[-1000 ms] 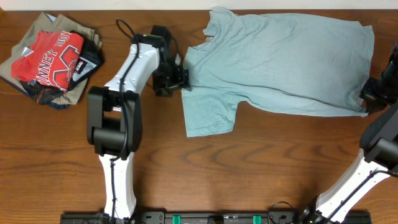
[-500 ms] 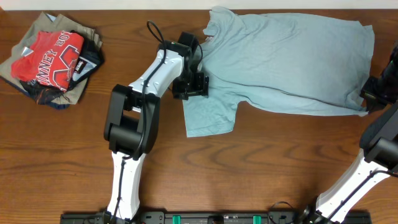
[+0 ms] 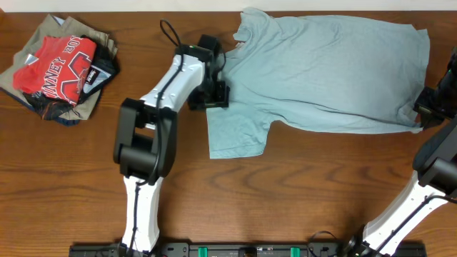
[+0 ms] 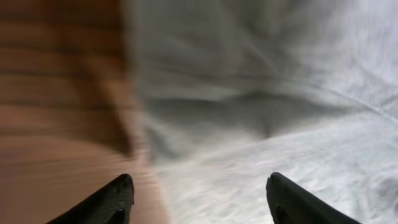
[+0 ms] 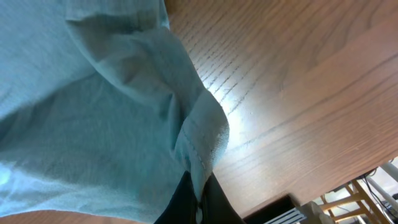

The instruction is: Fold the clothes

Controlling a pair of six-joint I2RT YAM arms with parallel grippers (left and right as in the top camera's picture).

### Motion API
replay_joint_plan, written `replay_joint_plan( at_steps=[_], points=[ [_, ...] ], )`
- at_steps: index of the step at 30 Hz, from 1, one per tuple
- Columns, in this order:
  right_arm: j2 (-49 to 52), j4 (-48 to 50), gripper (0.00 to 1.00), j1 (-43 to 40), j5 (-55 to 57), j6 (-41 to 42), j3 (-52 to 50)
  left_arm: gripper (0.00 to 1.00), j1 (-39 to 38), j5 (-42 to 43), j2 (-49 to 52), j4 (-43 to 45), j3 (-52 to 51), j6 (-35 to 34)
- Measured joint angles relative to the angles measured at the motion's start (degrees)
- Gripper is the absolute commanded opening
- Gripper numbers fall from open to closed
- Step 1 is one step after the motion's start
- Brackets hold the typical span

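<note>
Left pincer (image 3: pixel 208 96): the fingers (image 4: pixel 115 200) are spread wide with nothing gripped between them. It sits low over the left edge of the shirt (image 3: pixel 321 64), where the sleeve meets the body, just below the collar. In the left wrist view one fingertip is over the bare wood of the table (image 3: pixel 285 200) and the other is over cloth. That view is blurred, so contact with the cloth cannot be told.

Right pincer (image 5: pixel 199 208): the fingers are pressed together, pinching the hem of the shirt at its near right corner. The cloth bunches into a fold just above the fingertips.

Shirt: pale blue-grey and wrinkled, spread flat across the far right part of the table. The collar is toward the left and the hem toward the right. One sleeve lies flat, pointing to the near edge.

Pile of other clothes (image 3: pixel 61 68): in the far left corner with a red top uppermost, well apart from the shirt.
</note>
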Motion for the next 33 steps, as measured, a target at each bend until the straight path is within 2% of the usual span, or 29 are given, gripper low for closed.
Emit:
replay_joint_plan(
  at_steps=[9,14,15,17,18,19,24,33],
  points=[
    [0.0,0.26,0.01,0.0,0.0,-0.22,-0.02,0.73,-0.5,-2.03,-0.39,2.01,-1.11,-0.28],
    [0.0,0.28,0.01,0.0,0.0,-0.24,-0.02,0.69,-1.92,0.17,0.63,5.16,-2.84,-0.31],
    [0.0,0.31,0.01,0.0,0.0,-0.24,-0.02,0.63,-2.27,0.33,0.63,5.38,-2.84,-0.31],
    [0.0,0.31,0.01,0.0,0.0,-0.26,-0.02,0.39,-2.95,0.68,0.63,5.53,-2.89,-0.66],
    [0.0,0.33,0.01,0.0,0.0,-0.35,-0.04,0.15,-3.23,0.85,0.63,5.64,-2.93,-0.7],
    [0.0,0.33,0.01,0.0,0.0,-0.37,-0.04,0.06,-3.54,0.83,0.72,5.6,-2.99,-0.55],
    [0.0,0.04,0.01,0.0,0.0,-0.48,-0.04,0.06,-3.96,0.5,0.98,2.73,-3.17,-0.31],
    [0.0,-4.17,0.01,0.0,-0.2,-0.61,-0.07,0.06,1.01,0.44,-3.43,-14.95,-4.22,-0.28]
  ],
)
